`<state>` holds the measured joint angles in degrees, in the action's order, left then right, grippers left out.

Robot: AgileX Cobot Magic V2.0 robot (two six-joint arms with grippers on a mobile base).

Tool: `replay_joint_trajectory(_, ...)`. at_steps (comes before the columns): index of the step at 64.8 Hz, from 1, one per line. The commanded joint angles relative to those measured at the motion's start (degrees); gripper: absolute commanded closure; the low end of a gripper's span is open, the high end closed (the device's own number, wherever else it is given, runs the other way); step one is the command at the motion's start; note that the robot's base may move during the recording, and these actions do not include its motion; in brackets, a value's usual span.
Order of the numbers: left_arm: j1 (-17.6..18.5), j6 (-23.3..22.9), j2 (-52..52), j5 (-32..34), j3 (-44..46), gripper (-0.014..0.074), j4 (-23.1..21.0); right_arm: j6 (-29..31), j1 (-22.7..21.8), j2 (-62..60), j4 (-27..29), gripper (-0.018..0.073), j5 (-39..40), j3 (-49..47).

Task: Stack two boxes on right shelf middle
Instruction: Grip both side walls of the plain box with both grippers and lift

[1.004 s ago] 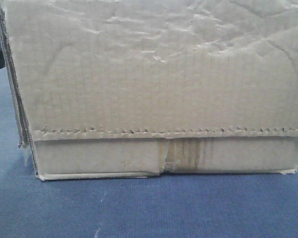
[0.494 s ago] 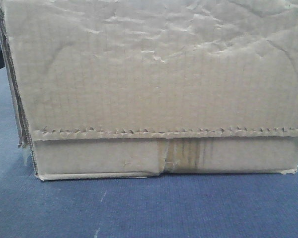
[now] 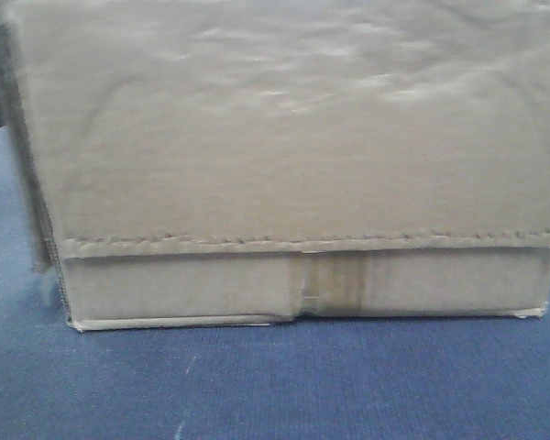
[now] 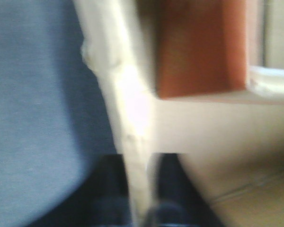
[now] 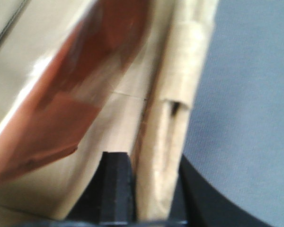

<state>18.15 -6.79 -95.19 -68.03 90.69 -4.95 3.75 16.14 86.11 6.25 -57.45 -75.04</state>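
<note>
One tan cardboard box [image 3: 275, 137] fills the front view, standing on a blue surface, with a serrated flap edge and a stained centre seam low on its face. In the left wrist view my left gripper [image 4: 139, 158] is shut on the box's upright side wall [image 4: 132, 109], one dark finger on each side. In the right wrist view my right gripper [image 5: 154, 161] is shut on the box's opposite wall [image 5: 165, 127], a doubled cardboard edge between its fingers. Only this one box shows. The shelf is out of view.
The blue textured surface [image 3: 275, 385] spreads in front of and beside the box. A reddish-brown panel [image 4: 199, 47] shows inside the box in both wrist views [image 5: 75, 94]. The box blocks everything behind it.
The front view has gone blurred and the box's lower edge sits very slightly higher in frame. Otherwise the box keeps its place.
</note>
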Motion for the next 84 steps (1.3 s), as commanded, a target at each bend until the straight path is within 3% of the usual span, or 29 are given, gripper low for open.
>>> replay_joint_trajectory(1, -0.11, -1.02, 0.19, 0.16, 0.02, 0.0708, 0.07, -0.10, -0.48, -0.15, -2.47, 0.0713, 1.15, -0.56)
replay_joint_trajectory(32, 0.04, -3.93, 0.96, -1.93, 5.80, 0.0708, 0.79, -0.10, -0.48, -3.90, -2.47, 0.0713, 3.12, -0.96)
replay_joint_trajectory(41, 1.44, -3.93, 3.10, -1.93, 8.72, 0.0708, 3.54, -0.21, -0.48, -7.27, -2.47, 0.0713, 5.05, -1.83)
replay_joint_trajectory(48, 2.77, -3.93, 5.56, -1.93, 11.40, 0.0708, 5.71, -0.21, -0.48, -9.34, -2.47, 0.0713, 5.17, -4.72)
replay_joint_trajectory(70, 3.90, -3.93, 14.04, 5.31, 16.92, 0.0708, 5.65, -0.21, -0.48, -11.28, 0.38, 0.0713, 1.50, -20.75)
replay_joint_trajectory(84, 3.90, -3.93, 15.53, 7.39, 17.17, 0.0708, 5.74, -0.21, -0.48, -11.28, 0.38, 0.0713, 0.96, -23.17)
